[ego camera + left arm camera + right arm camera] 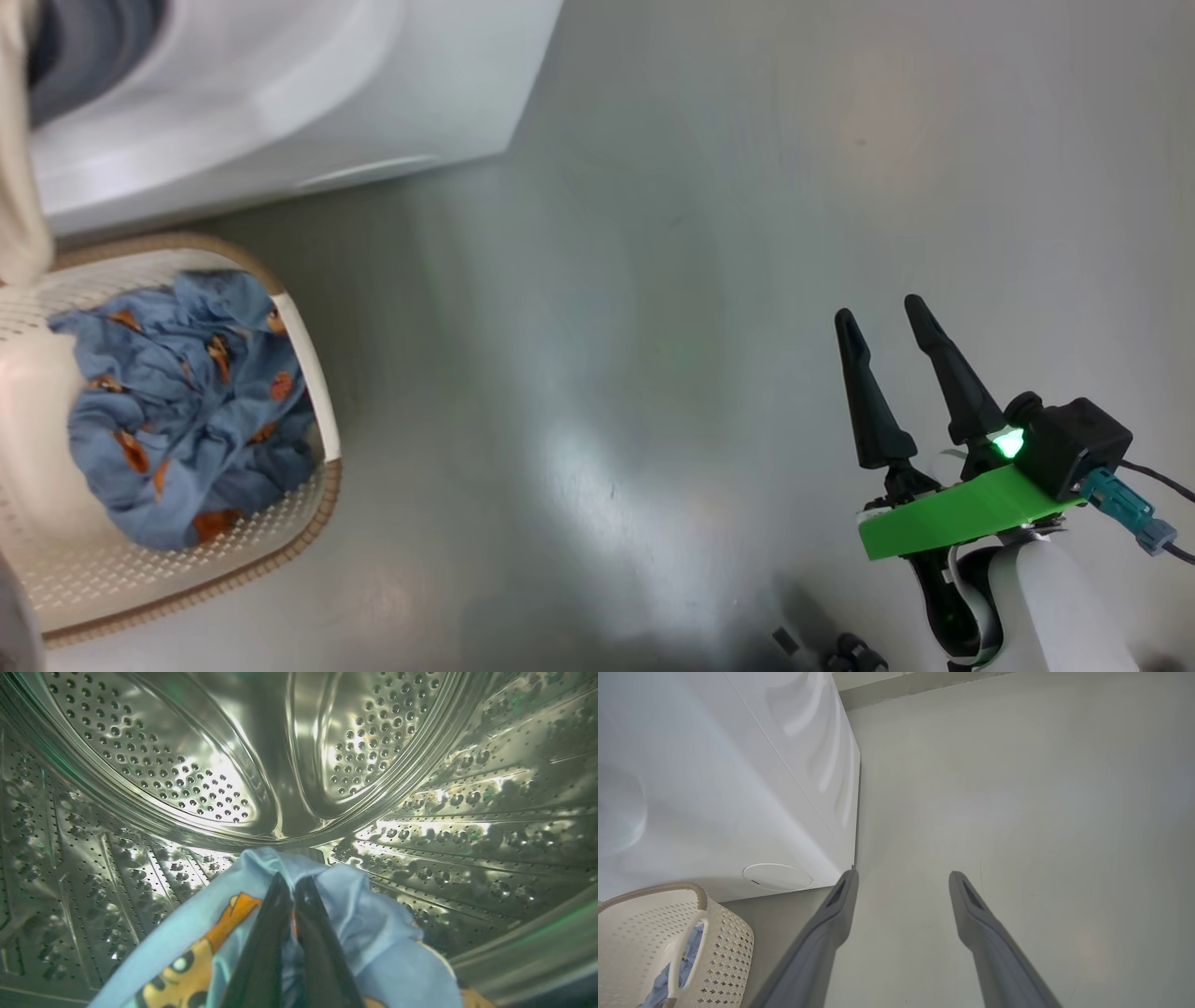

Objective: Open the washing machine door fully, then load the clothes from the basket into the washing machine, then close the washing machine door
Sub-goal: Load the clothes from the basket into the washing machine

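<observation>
Floor (653, 373): smooth, pale grey and glossy, with soft reflections of light. Nearest, at the right, the right gripper (879, 311) hangs over bare floor, its 2 dark fingers apart and holding nothing. At the left, the basket (308, 373) stands on the floor just in front of the washing machine (280, 93). The clothes (187, 401), blue with orange figures, lie heaped inside it.

The right wrist view adds the machine's round white cover (777, 877), low on the front and near the basket, and at the far end a wall base (901, 686). The left wrist view gives the perforated steel drum (187, 765) from inside. There the left gripper (292, 879) has its jaws together, clamped on 1 blue garment (373, 933) within the drum.
</observation>
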